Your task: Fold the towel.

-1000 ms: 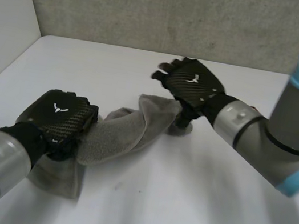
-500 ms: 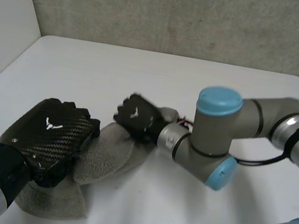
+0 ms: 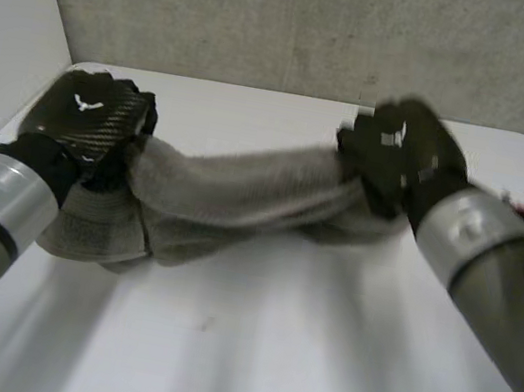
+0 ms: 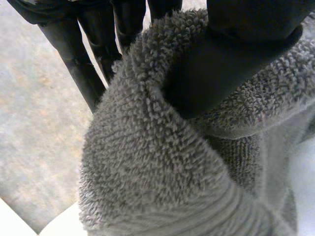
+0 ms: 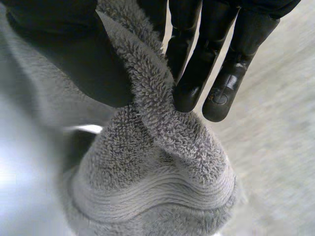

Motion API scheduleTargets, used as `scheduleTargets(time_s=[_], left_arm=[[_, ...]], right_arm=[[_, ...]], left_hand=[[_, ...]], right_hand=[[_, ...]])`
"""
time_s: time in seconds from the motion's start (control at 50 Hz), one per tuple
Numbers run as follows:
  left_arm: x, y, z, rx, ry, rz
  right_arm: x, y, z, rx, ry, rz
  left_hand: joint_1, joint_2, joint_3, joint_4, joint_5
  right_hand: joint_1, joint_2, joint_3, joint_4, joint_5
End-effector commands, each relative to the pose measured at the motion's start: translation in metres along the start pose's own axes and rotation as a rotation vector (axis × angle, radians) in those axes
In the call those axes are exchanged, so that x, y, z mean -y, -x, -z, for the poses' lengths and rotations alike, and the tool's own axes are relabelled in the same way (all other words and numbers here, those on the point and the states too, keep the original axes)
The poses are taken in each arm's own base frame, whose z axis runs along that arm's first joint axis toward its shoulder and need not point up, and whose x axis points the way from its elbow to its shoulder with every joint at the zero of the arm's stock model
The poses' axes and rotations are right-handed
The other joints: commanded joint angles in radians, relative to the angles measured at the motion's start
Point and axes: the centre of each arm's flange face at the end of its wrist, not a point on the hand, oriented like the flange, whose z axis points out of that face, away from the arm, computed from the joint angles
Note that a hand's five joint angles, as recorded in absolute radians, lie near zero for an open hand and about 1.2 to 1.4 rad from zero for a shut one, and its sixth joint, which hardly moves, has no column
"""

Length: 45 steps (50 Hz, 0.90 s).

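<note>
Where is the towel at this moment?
In the head view the grey towel stretches bunched between the left hand and the right hand, each pinching one end over the white table.

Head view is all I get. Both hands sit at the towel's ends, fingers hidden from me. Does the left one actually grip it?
Observer: Yes. In the left wrist view the left hand pinches a thick fold of the towel between thumb and straight fingers.
Operator: Right one?
Observer: Same: in its wrist view the right hand pinches a narrow ridge of towel between thumb and fingers.
Operator: Hem visible?
Observer: Yes, a woven band runs across the towel just past the right fingertips.
</note>
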Motion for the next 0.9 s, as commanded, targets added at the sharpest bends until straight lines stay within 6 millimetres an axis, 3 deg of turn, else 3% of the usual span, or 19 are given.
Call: scheduleTargets(time_s=[0.02,0.08,0.1,0.14,0.28,0.32,0.36,0.38,0.4,0.44,0.54,0.58,0.64,0.68,0.8,0.9], left_arm=[[-0.039,-0.018,-0.02,-0.086,0.129,0.017],[-0.062,-0.026,-0.032,-0.133,0.196,0.024],[-0.062,-0.026,-0.032,-0.133,0.196,0.024],[-0.083,-0.031,-0.047,-0.163,0.247,0.025],[-0.104,-0.033,-0.08,-0.163,0.274,0.028],[-0.104,-0.033,-0.087,-0.16,0.266,0.029],[-0.097,-0.03,-0.096,-0.152,0.235,0.026],[-0.097,-0.03,-0.096,-0.152,0.235,0.026],[-0.092,-0.029,-0.098,-0.146,0.219,0.025],[-0.087,-0.027,-0.099,-0.14,0.205,0.027],[-0.059,-0.019,-0.086,-0.12,0.15,0.033],[-0.051,-0.019,-0.068,-0.116,0.15,0.031],[-0.048,-0.02,-0.056,-0.118,0.151,0.032],[-0.043,-0.02,-0.034,-0.107,0.15,0.04],[-0.051,-0.018,-0.006,-0.037,0.2,0.076],[-0.078,-0.024,0.014,0.009,0.32,0.106]], right_arm=[[-0.026,0.032,0.041,0.179,0.185,-0.02],[-0.031,0.034,0.037,0.17,0.183,-0.031],[-0.037,0.039,0.031,0.175,0.183,-0.038],[-0.047,0.044,0.021,0.182,0.195,-0.052],[-0.072,0.054,-0.009,0.156,0.2,-0.145],[-0.078,0.055,-0.016,0.148,0.202,-0.171],[-0.087,0.054,-0.026,0.124,0.203,-0.216],[-0.087,0.054,-0.026,0.124,0.203,-0.216],[-0.09,0.052,-0.029,0.108,0.202,-0.234],[-0.093,0.049,-0.032,0.09,0.196,-0.249],[-0.1,0.034,-0.041,0.012,0.172,-0.289],[-0.105,0.027,-0.045,-0.029,0.166,-0.333],[-0.114,0.024,-0.049,-0.052,0.177,-0.381],[-0.117,0.023,-0.05,-0.054,0.184,-0.391],[-0.126,0.028,-0.052,-0.041,0.211,-0.396],[-0.128,0.031,-0.052,-0.031,0.217,-0.394]], left_hand=[[0.146,0.163,0.164,0.163,0.163],[0.143,0.161,0.161,0.16,0.16],[0.143,0.16,0.161,0.16,0.16],[0.143,0.16,0.161,0.16,0.16],[0.093,0.111,0.112,0.111,0.11],[-0.039,-0.022,-0.021,-0.022,-0.022],[-0.658,-0.64,-0.64,-0.641,-0.641],[-0.661,-0.644,-0.643,-0.644,-0.644],[-0.868,-0.85,-0.85,-0.851,-0.851],[-0.908,-0.89,-0.89,-0.89,-0.891],[-0.92,-0.902,-0.902,-0.903,-0.903],[-0.911,-0.894,-0.893,-0.894,-0.894],[-0.908,-0.891,-0.89,-0.891,-0.891],[-0.896,-0.879,-0.878,-0.879,-0.879],[-0.758,-0.741,-0.74,-0.741,-0.741],[-0.738,-0.72,-0.72,-0.721,-0.721]], right_hand=[[0.45,0.221,0.208,0.206,0.262],[0.45,0.221,0.208,0.206,0.262],[0.45,0.221,0.208,0.206,0.262],[0.45,0.221,0.208,0.206,0.262],[0.45,0.221,0.208,0.206,0.262],[0.45,0.221,0.208,0.206,0.262],[0.45,0.221,0.208,0.206,0.262],[0.45,0.221,0.208,0.206,0.262],[0.45,0.221,0.208,0.206,0.262],[0.45,0.221,0.208,0.206,0.262],[0.45,0.221,0.208,0.206,0.262],[0.45,0.221,0.208,0.206,0.262],[0.45,0.221,0.208,0.206,0.262],[0.45,0.221,0.208,0.206,0.262],[0.45,0.221,0.208,0.206,0.262],[0.45,0.221,0.208,0.206,0.262]])
